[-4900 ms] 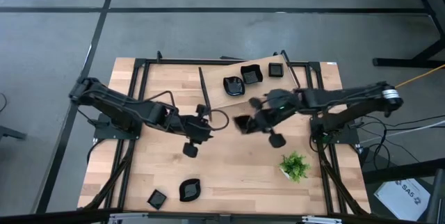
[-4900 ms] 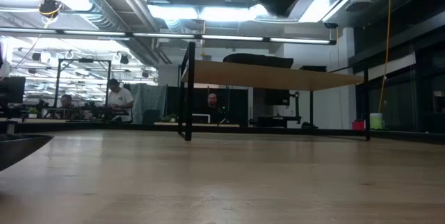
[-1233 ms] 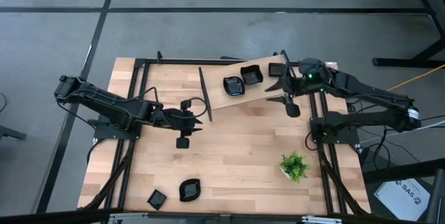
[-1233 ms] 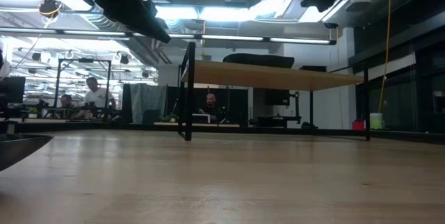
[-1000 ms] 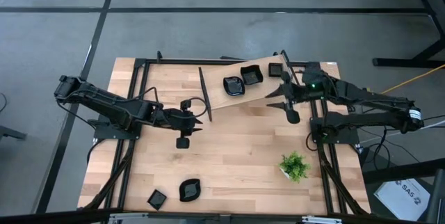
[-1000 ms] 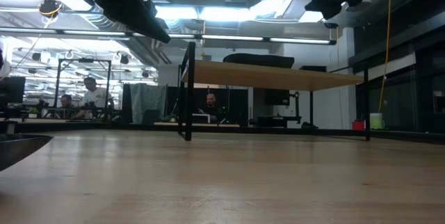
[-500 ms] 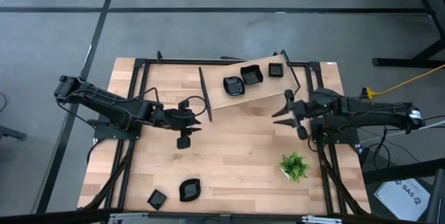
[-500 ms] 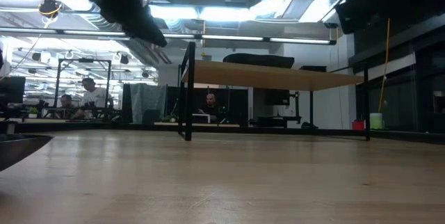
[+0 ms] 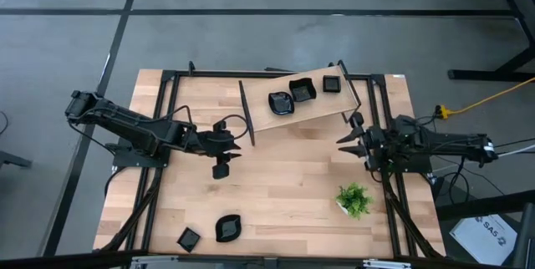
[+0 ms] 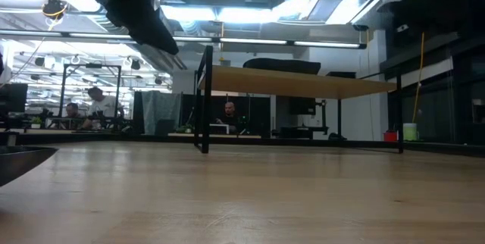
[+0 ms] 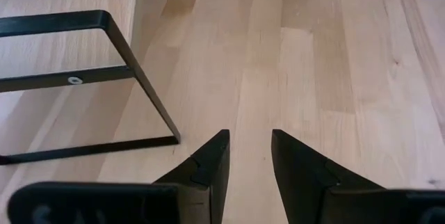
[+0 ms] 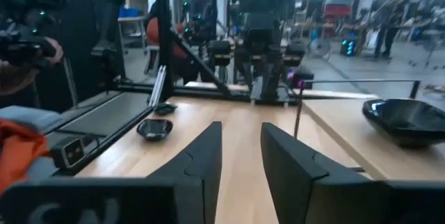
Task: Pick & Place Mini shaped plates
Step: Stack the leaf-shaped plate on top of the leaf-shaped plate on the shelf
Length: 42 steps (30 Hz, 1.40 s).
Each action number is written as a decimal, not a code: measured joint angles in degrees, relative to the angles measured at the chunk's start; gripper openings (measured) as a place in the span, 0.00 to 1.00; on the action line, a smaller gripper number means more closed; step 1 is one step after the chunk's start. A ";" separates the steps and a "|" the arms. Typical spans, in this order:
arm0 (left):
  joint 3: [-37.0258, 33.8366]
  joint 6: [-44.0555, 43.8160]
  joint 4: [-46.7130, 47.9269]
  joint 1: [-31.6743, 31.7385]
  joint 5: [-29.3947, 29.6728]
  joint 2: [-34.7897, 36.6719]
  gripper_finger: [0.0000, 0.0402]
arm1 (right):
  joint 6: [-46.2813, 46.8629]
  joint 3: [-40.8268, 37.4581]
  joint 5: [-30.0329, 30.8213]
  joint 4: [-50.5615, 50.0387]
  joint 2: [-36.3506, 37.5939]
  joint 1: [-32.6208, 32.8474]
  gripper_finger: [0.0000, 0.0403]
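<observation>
Two plates are seen at the near left of the table: a small square one [image 9: 188,238] and a leaf-like one [image 9: 227,227] just beside it, both untouched. The left gripper [image 9: 235,140] is parked over bare wood mid-table, fingers [image 11: 208,165] parted with a narrow gap, nothing held. Three more plates [image 9: 281,103] [image 9: 302,90] [image 9: 333,83] are set on the raised shelf [image 9: 322,104] at the far side, so the step in hand is judged to be between placements. The right gripper [image 9: 348,135] is held near the right edge, below the shelf, fingers [image 12: 208,158] slightly apart and empty. Next, a reach to a near-left plate is called for, jaws straddling one rim. The plant [image 9: 354,199] is to be left alone.
</observation>
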State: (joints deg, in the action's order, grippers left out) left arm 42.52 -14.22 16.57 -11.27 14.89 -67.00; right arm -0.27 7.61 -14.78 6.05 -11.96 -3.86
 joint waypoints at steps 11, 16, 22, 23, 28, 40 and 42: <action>0.00 -1.56 -0.04 0.00 -1.35 0.00 0.25 | -0.13 -7.31 6.22 4.45 6.46 0.00 0.25; 0.00 -1.55 -0.04 0.00 -1.40 -0.01 0.25 | -2.46 -7.29 9.06 3.18 8.10 0.00 0.25; 0.00 -1.57 0.34 0.00 -4.47 0.00 0.25 | -5.17 -7.29 14.01 1.35 8.92 0.00 0.25; 0.00 -1.57 0.43 0.00 -4.87 0.00 0.25 | -5.55 -7.29 14.55 1.32 8.92 0.00 0.25; 0.00 -1.59 0.42 0.00 -6.58 0.00 0.25 | -4.27 -7.29 15.74 1.33 8.92 0.00 0.25; 1.16 -4.74 2.17 -1.65 -17.46 -0.02 0.25 | -3.20 -7.23 18.39 1.35 8.83 0.00 0.25; 2.29 -5.87 5.20 -3.74 -16.36 -0.02 0.25 | -2.66 -7.23 21.96 1.35 8.83 -0.02 0.25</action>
State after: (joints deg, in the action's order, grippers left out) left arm 44.81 -20.09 21.77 -15.01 -1.46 -67.02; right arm -2.93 0.38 7.18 7.40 -3.14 -3.88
